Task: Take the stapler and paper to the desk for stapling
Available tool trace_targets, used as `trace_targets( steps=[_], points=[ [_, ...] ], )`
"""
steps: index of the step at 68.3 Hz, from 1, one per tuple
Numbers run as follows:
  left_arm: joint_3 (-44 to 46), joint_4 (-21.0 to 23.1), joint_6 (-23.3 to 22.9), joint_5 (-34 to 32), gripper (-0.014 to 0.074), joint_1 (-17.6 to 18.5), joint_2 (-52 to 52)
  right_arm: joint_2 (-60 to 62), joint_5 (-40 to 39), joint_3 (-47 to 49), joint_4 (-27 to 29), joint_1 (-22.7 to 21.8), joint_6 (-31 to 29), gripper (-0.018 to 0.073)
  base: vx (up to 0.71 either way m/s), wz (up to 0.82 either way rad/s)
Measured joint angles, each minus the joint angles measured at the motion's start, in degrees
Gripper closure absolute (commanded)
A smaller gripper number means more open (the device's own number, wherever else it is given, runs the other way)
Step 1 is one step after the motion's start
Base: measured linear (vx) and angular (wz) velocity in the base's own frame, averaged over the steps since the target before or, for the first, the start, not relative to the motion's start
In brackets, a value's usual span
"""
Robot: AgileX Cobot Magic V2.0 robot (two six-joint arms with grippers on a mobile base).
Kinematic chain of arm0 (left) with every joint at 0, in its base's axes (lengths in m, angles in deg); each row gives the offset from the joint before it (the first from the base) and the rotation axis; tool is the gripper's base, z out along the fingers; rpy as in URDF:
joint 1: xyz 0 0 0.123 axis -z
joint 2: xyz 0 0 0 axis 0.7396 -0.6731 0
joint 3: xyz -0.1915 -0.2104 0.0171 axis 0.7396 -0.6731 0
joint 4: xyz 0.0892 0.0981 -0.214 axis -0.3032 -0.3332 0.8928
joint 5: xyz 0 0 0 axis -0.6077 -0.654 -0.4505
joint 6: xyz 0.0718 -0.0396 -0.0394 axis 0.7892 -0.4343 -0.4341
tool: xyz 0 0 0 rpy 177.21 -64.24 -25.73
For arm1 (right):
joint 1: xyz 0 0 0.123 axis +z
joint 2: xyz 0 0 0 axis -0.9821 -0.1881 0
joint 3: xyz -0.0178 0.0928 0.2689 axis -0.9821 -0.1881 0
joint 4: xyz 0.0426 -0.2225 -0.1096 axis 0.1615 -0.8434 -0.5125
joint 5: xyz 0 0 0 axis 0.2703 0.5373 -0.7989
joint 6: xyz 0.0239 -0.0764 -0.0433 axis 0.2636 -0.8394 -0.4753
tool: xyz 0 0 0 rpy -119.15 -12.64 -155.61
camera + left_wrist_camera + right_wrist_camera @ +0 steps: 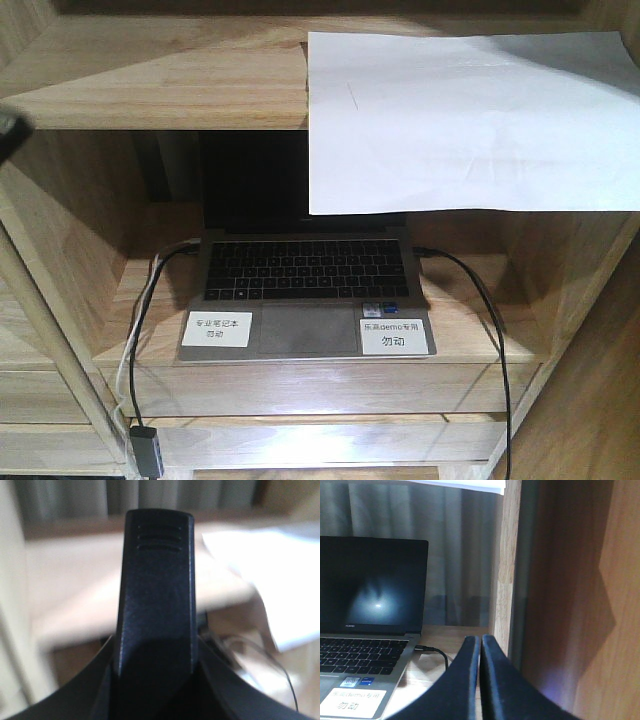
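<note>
The left gripper is filling the middle of its wrist view, one dark finger hiding what is lying behind, and its opening is not showing. Right of its jaws the paper is blurring and running off the edge. Left of the jaws of the right gripper, the laptop is being cropped at two edges.

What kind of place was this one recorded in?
Probably an office or demo workspace: an open laptop sits inside a light-wood shelf unit, and a white paper sheet overhangs the shelf above.
</note>
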Motion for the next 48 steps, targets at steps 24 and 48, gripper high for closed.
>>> trace_targets(
  steps=[24, 48],
  points=[
    [-17.44, 2.76, 1.49, 4.1, 0.0603, 0.0, 15.7, 0.0, 0.0, 0.0, 0.0, 0.0, 0.0, 0.0568, 0.0, 0.0],
    [-27.05, 4.81, 3.56, 4.49, 0.0603, 0.0, 25.0, 0.0, 0.0, 0.0, 0.0, 0.0, 0.0, 0.0568, 0.0, 0.0]
  ],
)
